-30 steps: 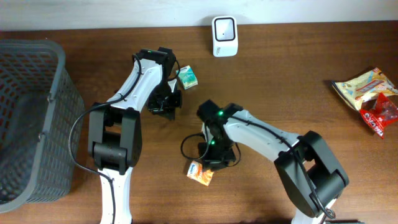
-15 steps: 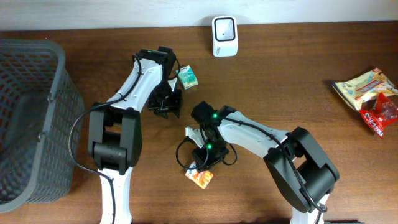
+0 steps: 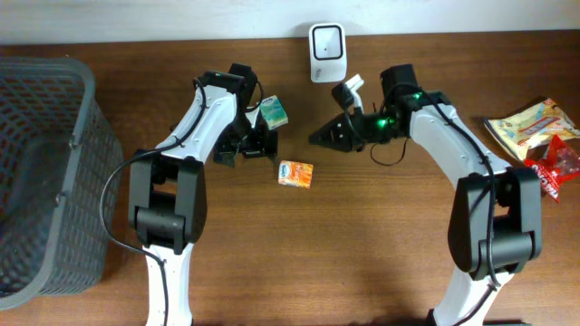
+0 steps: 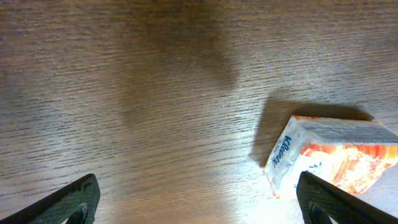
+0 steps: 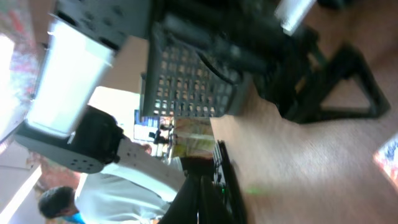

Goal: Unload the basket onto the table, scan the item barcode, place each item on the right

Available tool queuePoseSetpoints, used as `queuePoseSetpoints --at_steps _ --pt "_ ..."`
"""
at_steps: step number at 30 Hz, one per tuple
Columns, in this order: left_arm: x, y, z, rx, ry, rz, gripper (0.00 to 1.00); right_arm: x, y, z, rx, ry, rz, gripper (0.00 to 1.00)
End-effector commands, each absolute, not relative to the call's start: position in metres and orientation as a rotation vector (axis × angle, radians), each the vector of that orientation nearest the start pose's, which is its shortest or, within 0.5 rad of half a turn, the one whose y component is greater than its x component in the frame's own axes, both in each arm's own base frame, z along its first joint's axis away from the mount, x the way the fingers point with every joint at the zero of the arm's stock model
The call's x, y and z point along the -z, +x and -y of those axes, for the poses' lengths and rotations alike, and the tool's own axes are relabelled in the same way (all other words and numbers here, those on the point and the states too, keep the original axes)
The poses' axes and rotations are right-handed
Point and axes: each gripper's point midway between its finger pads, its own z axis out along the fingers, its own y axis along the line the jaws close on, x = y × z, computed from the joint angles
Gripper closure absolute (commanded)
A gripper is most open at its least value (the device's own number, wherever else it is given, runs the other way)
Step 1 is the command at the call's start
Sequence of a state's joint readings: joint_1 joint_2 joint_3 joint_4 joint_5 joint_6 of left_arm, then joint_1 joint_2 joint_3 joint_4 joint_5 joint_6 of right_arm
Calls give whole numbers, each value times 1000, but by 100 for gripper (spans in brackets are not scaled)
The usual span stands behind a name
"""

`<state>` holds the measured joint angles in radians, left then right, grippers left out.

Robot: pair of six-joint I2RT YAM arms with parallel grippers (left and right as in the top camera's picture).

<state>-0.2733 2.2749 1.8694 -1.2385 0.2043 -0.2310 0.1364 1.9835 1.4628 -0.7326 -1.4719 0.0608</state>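
An orange tissue packet (image 3: 295, 174) lies flat on the wooden table, held by nothing. In the left wrist view it (image 4: 329, 155) sits just beyond the right fingertip (image 4: 323, 200). My left gripper (image 3: 249, 149) (image 4: 196, 205) stands wide open just left of the packet, with bare wood between its fingers. A small green and white box (image 3: 274, 112) lies behind that gripper. The white scanner (image 3: 326, 41) stands at the table's far edge. My right gripper (image 3: 322, 138) (image 5: 211, 199) hovers below the scanner, pointing left, shut on nothing.
A grey mesh basket (image 3: 45, 163) fills the left side and also shows as the basket (image 5: 193, 87) in the right wrist view. A yellow snack bag (image 3: 530, 125) and a red packet (image 3: 553, 167) lie at the right edge.
My right arm swung up and right from the table's lower middle and its jaws closed empty. The orange packet now lies higher up, beside my left gripper, which opened wide.
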Motion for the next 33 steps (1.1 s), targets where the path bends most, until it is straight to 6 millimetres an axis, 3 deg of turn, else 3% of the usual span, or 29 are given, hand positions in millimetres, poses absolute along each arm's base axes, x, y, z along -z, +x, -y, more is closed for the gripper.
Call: queuePoseSetpoints --at_steps 1,2,3,4,7,8,9,11,13,14,16,18,19,21,23,27,29,30,31,33 --pt "-35 404 149 297 60 -3221 1 -194 385 -210 -1958 -331 -2267 80" --pt "-35 404 149 298 61 -3221 1 -156 396 -201 -1667 -265 -2462 47" --pt "-35 405 149 298 61 -3219 1 -113 403 -186 -1289 -213 -2669 37" --pt "-35 405 149 298 61 -3218 1 -97 404 -183 -1114 -241 -2734 35" --pt "-35 405 149 298 61 -3218 1 -82 401 -209 -856 -471 -2734 21" --pt "-35 406 151 317 61 -3215 1 -79 404 -208 -811 -420 -2753 19" --pt "-35 407 156 339 73 -3204 1 -74 412 -196 -726 -243 -2796 19" --pt "-31 401 163 327 105 -3216 1 -74 422 -178 -698 -145 -2796 19" --pt "-18 397 155 231 -38 -3232 4 -71 422 -164 -690 -93 -2819 19" --pt "-15 398 155 236 -39 -3227 12 -70 420 -160 -687 -79 -2832 19" --pt "-5 395 154 231 -97 -3232 38 -69 416 -156 -683 -62 -2855 19" --pt "5 390 153 226 -162 -3240 42 -68 415 -156 -684 -60 -2859 19" --pt "12 389 162 278 -142 -3230 46 -68 415 -156 -684 -60 -2859 19" --pt "11 385 189 454 86 -3210 57 -68 415 -155 -683 -60 -2862 19" --pt "8 371 213 552 437 -3169 56 -68 415 -155 -680 -72 -2860 19" --pt "6 342 228 573 887 -3112 51 -68 415 -154 -656 -167 -2844 19" --pt "-1 329 240 714 1023 -3064 50 -68 415 -154 -656 -167 -2844 19" --pt "0 331 239 696 1022 -3063 51 -68 414 -154 -652 -209 -2838 19" --pt "3 342 225 563 957 -3098 60 -69 413 -158 -664 -300 -2818 20" --pt "3 372 186 279 511 -3201 61 -76 408 -175 -755 -536 -2727 20"
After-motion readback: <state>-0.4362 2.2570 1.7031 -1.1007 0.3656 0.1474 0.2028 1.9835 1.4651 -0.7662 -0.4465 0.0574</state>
